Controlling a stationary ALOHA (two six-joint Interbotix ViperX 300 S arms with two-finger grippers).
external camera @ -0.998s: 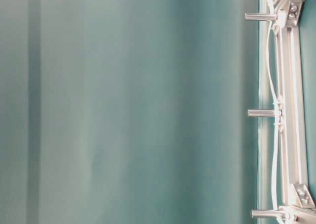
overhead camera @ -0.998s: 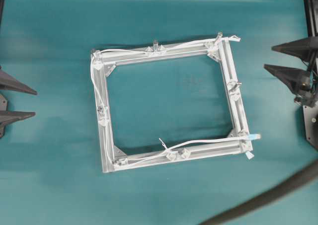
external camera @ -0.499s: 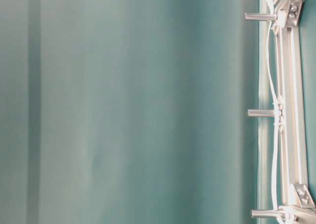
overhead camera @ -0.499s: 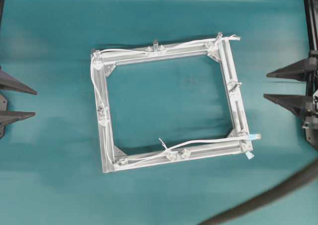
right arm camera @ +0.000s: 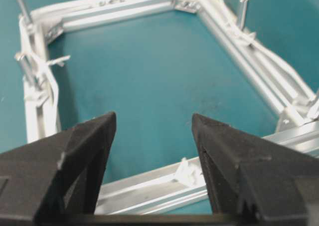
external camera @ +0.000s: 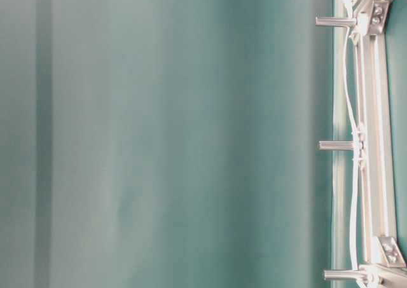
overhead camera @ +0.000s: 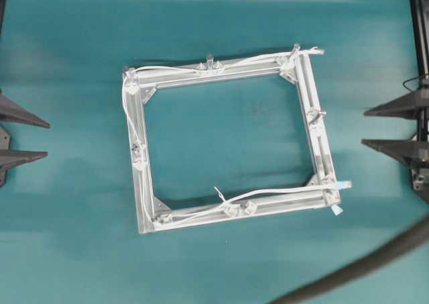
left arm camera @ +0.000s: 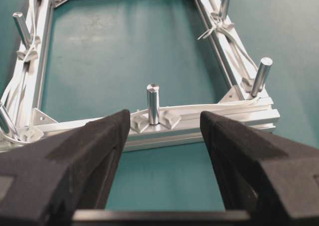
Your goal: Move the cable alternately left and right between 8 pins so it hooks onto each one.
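From above, the cable [overhead camera: 201,69] runs round the frame [overhead camera: 142,183], hooked past its pins [overhead camera: 209,59], both grippers far off. Left gripper [left arm camera: 162,128]: fingers apart, holding nothing. Right gripper [right arm camera: 152,136]: same. A loose cable end could slip off a pin.

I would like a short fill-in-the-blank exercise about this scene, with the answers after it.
1. The cable runs around a square ___ frame.
2. Both tools, left and right, are ___.
3. The cloth under the frame is ___.
4. The cable is held by ___ tool.

Answers: aluminium; open; teal; neither
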